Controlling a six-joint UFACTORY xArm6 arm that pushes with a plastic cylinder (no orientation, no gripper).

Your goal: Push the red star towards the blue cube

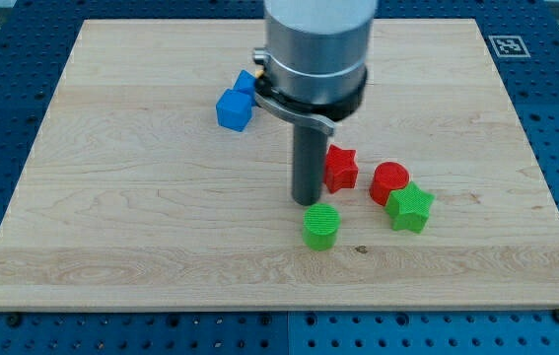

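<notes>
The red star (341, 167) lies on the wooden board right of centre. The blue cube (233, 109) sits up and to the left of it. A second blue block (247, 81) lies just above the cube, partly hidden by the arm; its shape is unclear. My tip (307, 201) rests on the board just left of and slightly below the red star, close to it or touching. It is just above the green cylinder (321, 226).
A red cylinder (389, 182) lies right of the red star, with a green star (410, 207) touching its lower right. The wooden board (111, 217) sits on a blue perforated table. A marker tag (506, 44) is at the board's top right corner.
</notes>
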